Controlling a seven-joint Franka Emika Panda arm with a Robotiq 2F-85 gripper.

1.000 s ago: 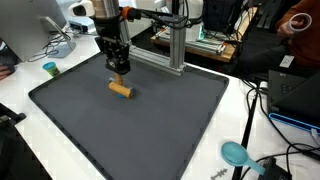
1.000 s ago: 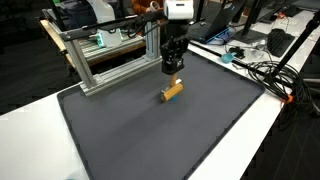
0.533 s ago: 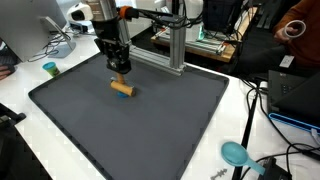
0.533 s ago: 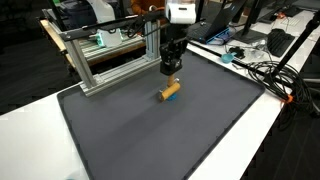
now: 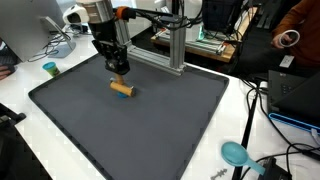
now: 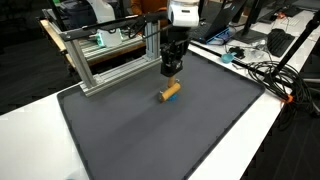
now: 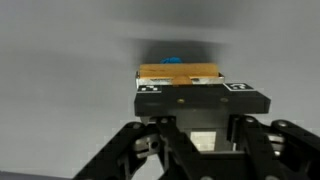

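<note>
In an exterior view, one tan roller with a handle is held upright over the dark grey mat (image 5: 150,135), a short, stubby piece with a wood-like colour. It sits toward the mat's far edge, nearer its far left corner as seen here. The claw (image 5: 119,70) grips the roller, black and narrow at its tip. It has hold of the handle, and I cannot tell how far its fingers stand apart. The mat is matte, rectangular with rounded corners, and covers most of the white surface (image 5: 15,97). One aluminium frame (image 5: 176,50) stands at the mat's far edge. One small teal cup (image 5: 49,69) stands off the mat's left corner.

In an exterior view from elsewhere, the tan roller has a blue lump beneath it. The roller is held at a slant under the claw (image 6: 171,70), near the edge where the aluminium frame (image 6: 110,62) runs.

In the wrist view, blurred, the tan roller (image 7: 180,73) lies crosswise beyond the claw (image 7: 200,100), a blue patch at its far side.
</note>
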